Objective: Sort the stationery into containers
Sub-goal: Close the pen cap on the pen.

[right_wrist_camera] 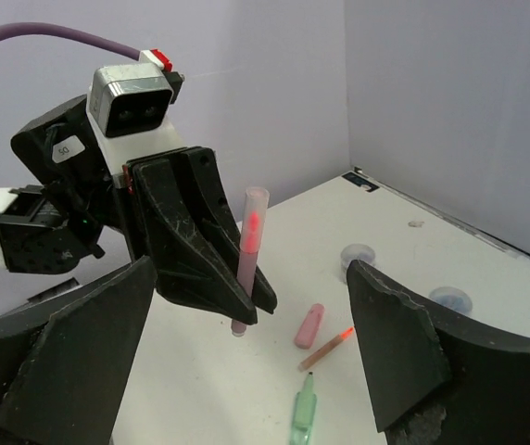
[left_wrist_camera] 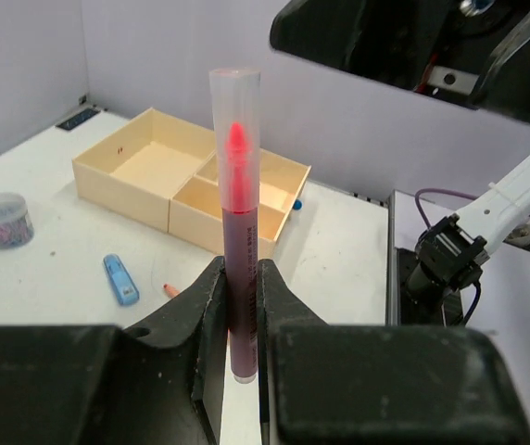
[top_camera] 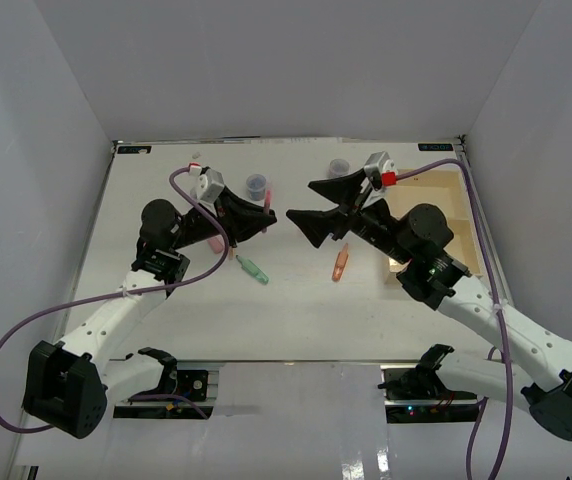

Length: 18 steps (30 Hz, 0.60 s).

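Observation:
My left gripper is shut on a pink marker with a clear cap and holds it upright above the table; it also shows in the right wrist view. My right gripper is open and empty, facing the left gripper with the marker just in front of its jaws. The beige wooden tray stands at the right, behind the right arm. On the table lie a green marker, an orange pen and a pink eraser.
Two grey-blue pots stand near the back; they also show in the right wrist view. A small blue piece lies near the tray. White walls enclose the table.

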Each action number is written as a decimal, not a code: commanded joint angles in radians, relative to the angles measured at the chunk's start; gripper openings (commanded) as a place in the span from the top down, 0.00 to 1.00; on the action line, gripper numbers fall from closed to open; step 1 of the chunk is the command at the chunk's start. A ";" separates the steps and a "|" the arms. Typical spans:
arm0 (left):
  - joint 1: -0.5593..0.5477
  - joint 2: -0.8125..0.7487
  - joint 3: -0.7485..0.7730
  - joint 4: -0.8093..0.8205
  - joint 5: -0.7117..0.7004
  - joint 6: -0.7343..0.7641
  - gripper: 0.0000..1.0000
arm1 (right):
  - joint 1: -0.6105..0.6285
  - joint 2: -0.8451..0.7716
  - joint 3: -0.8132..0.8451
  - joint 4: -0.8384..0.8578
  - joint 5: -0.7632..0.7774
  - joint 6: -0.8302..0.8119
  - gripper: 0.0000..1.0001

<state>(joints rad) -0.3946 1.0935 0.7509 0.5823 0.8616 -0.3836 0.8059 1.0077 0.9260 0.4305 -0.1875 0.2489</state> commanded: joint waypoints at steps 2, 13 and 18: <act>0.000 -0.032 0.044 -0.150 -0.012 0.071 1.00 | 0.003 -0.006 0.071 -0.051 0.049 -0.085 0.10; -0.013 -0.037 0.048 -0.249 0.002 0.176 1.00 | 0.003 0.255 0.428 -0.291 0.085 -0.048 0.08; -0.013 -0.044 0.044 -0.260 -0.009 0.195 1.00 | 0.007 0.316 0.487 -0.352 0.089 -0.023 0.11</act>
<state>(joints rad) -0.4034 1.0843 0.7624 0.3397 0.8528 -0.2226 0.8066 1.3079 1.3571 0.1257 -0.1181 0.2001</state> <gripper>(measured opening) 0.236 0.897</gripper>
